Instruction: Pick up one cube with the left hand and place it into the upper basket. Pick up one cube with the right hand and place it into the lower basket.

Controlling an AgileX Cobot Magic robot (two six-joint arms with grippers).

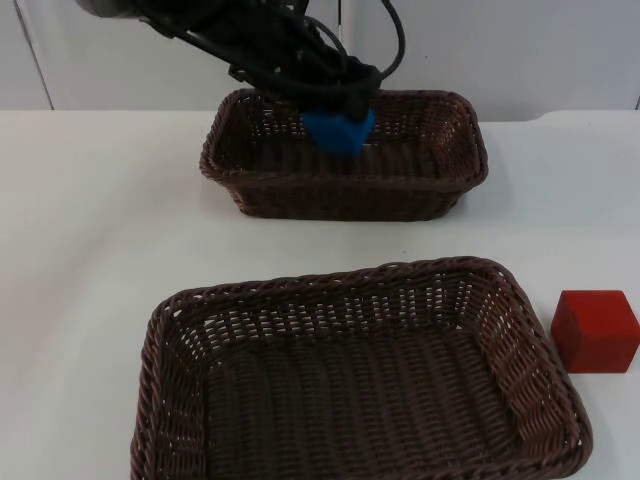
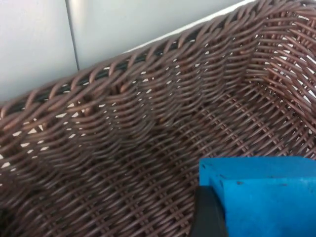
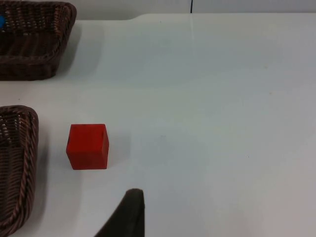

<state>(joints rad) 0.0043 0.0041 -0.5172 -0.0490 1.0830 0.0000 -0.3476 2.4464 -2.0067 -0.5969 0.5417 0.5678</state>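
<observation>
1. The white table runs back to the grey partition wall; nothing lies between the two baskets, and the strip of table around the red cube is bare
2. The left gripper hangs over the inside of the upper basket, near its back wall, its fingers closed on the blue cube; in the left wrist view a black fingertip presses against the side of the blue cube, with the basket's woven floor and wall just beyond it
3. The blue cube sits within the upper basket's rim as seen from the top view; whether it touches the floor I cannot tell
4. The lower basket stands nearer the camera, a wide brown wicker tray with nothing in it
5. The red cube rests on the table just beside the lower basket's right rim, apart from it
6. In the right wrist view the red cube lies on the table near a black fingertip of the right gripper; how far its fingers are parted I cannot tell, and they touch nothing
</observation>
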